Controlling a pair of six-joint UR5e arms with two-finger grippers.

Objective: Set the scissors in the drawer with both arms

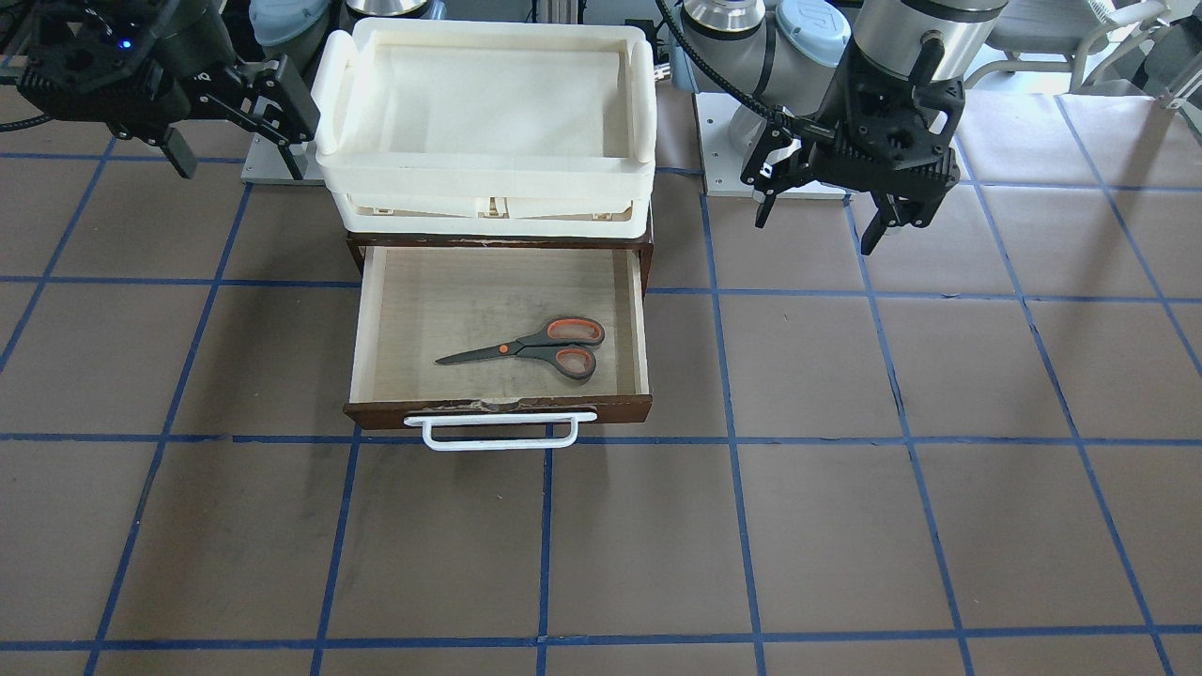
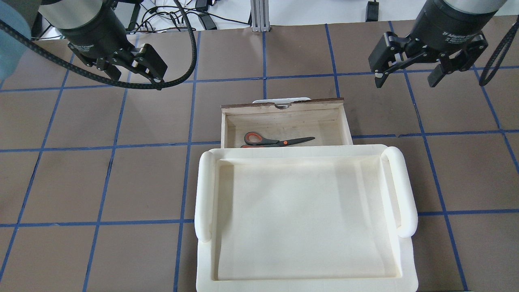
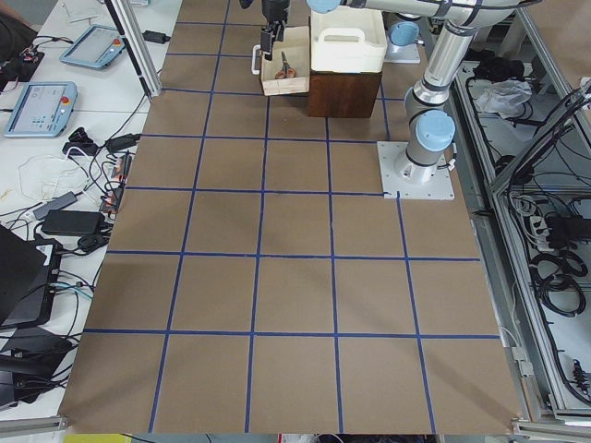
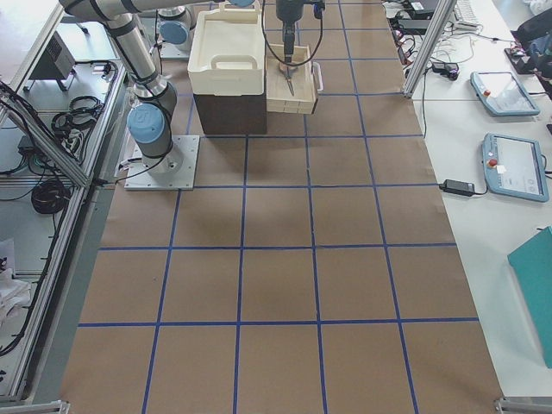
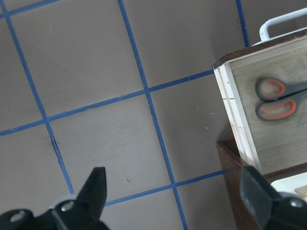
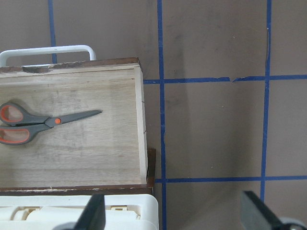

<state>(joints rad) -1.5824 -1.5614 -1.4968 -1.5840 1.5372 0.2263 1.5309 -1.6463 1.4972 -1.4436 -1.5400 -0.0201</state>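
- Scissors [image 1: 526, 349] lie flat on the floor of the drawer [image 1: 441, 300]. Blades are shut, handles twd the robot's left, tips twd its right. Nothing touches them.
- Drawer stands pulled out from the dark cabinet [image 1: 498, 241], which carries the cream tray [image 1: 484, 169]. Its white handle [image 1: 498, 443] is on the far side from the robot.
- Left claw [image 1: 815, 225]: jaws spread wide, nothing betw. them. It hovers over the desk [image 1: 845, 469] off the drawer's left side, well apart from it.
- Right claw [image 2: 405, 83]: likewise spread and empty. It hovers off the drawer's right side, short of the line of the drawer front.
- Step, as I read it: the placing looks done, since the scissors are inside and neither claw holds anything. What's left is prob. shutting the drawer.
- Next move would call for one claw to come round to the front face or handle, then push straight twd the cabinet. The push should be centred so the drawer doesn't skew.
- The other arm may need to steady the cabinet or tray so the stack doesn't slide back.
- Risk: a hard shove could send the scissors skidding or shift the tray on top.
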